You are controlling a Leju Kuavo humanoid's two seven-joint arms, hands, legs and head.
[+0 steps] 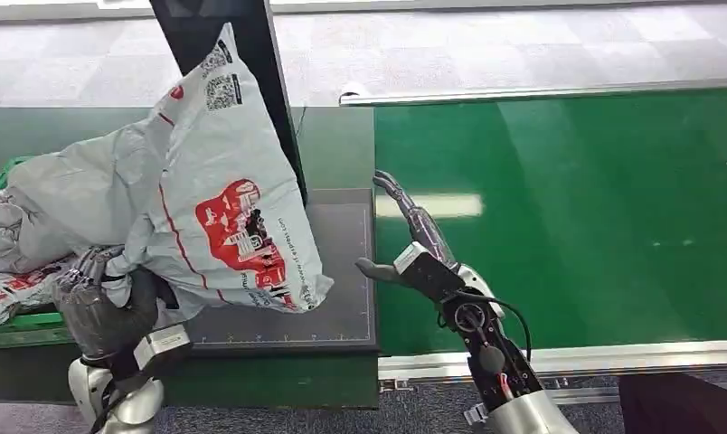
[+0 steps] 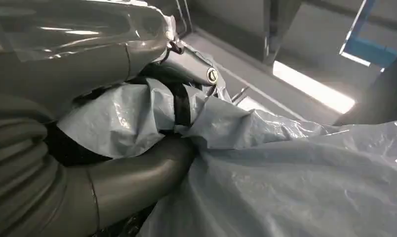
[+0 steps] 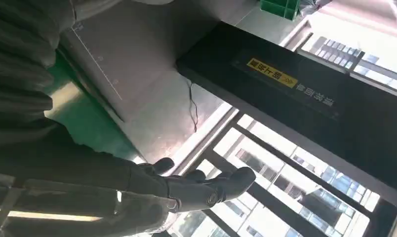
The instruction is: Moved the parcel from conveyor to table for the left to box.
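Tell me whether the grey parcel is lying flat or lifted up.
Lifted: the left hand grips the grey parcel by its lower corner, and it stands up tilted above the dark mat.

Right robot hand (image 3: 186, 190) fingers extended, black beam (image 3: 305, 103), yellow label (image 3: 271, 72)

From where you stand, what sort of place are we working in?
Likely a parcel-sorting or logistics station: a green conveyor belt beside a grey table mat, courier-printed grey poly mailer held up by the left hand, more mailers in a green crate.
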